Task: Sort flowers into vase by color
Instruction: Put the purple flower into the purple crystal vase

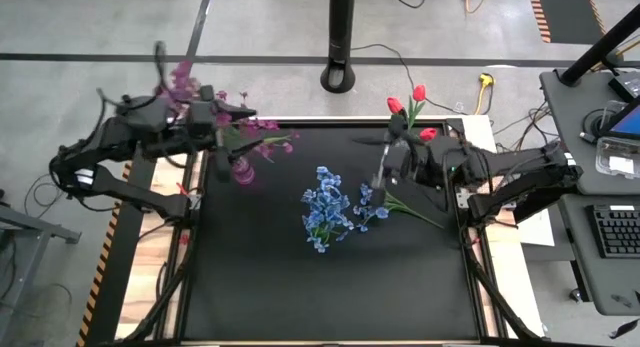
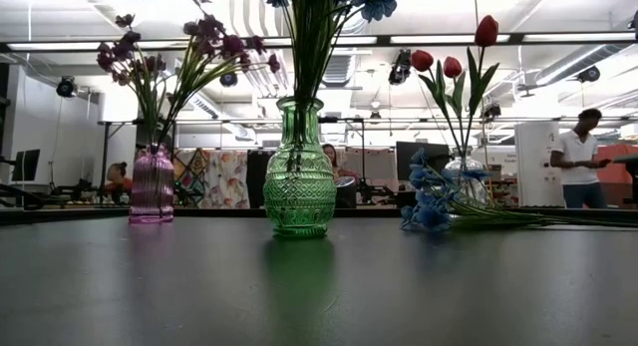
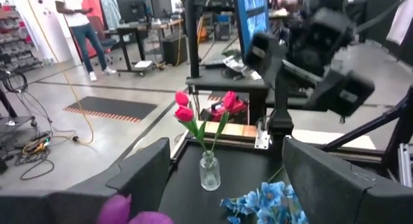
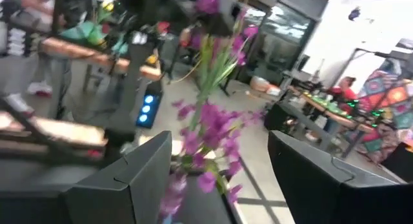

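Flowers are being sorted by color: the left tool (image 1: 243, 120), spread and empty, is hovering by the purple stems (image 1: 262, 144) over the pink vase (image 1: 243, 171) at ten o'clock. The right tool (image 1: 381, 165), also spread, is hanging above loose blue flowers (image 1: 330, 209) lying mid-surface (image 1: 330, 297), likely awaiting the green vase (image 2: 299, 181); red tulips (image 1: 408, 99) are standing at one o'clock.

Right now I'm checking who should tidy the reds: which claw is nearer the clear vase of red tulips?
Right. The right claw hangs just beside the clear vase of red tulips; the left claw is across the table by the purple flowers.
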